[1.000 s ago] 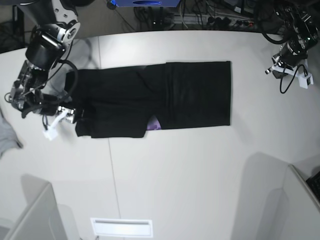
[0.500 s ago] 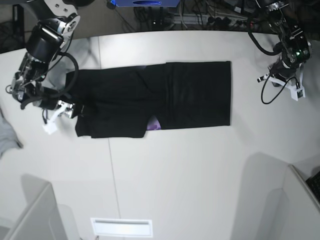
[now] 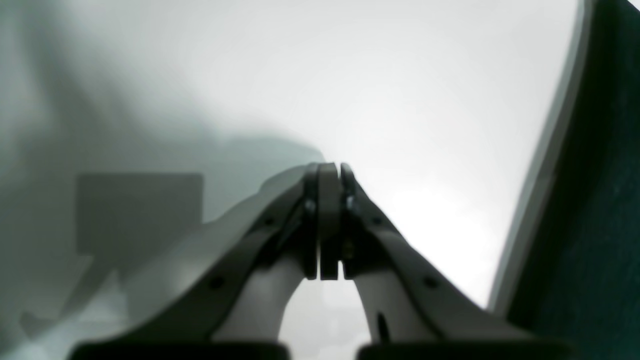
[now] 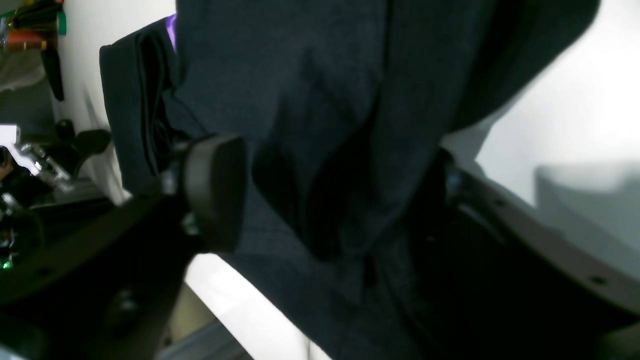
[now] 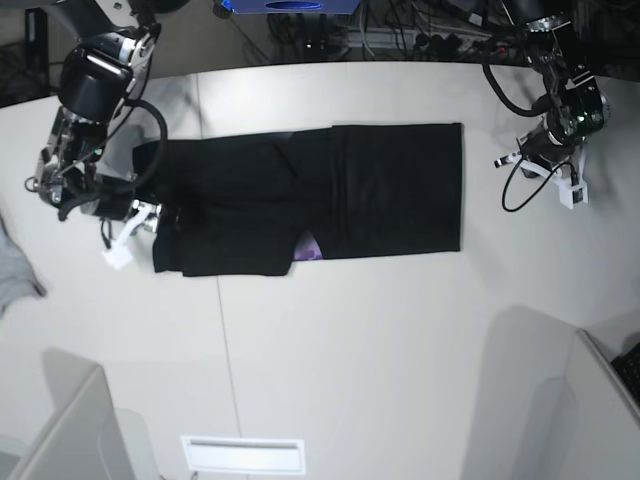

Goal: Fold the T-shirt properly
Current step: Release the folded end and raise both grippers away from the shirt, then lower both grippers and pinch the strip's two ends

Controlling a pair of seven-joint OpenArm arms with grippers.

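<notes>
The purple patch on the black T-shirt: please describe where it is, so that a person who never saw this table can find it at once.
On the white table lies a long black T-shirt, folded into a band. Follow its near edge from the right gripper toward the middle. There, where two black layers meet, a small purple patch peeks out, the only colour on the cloth.
</notes>
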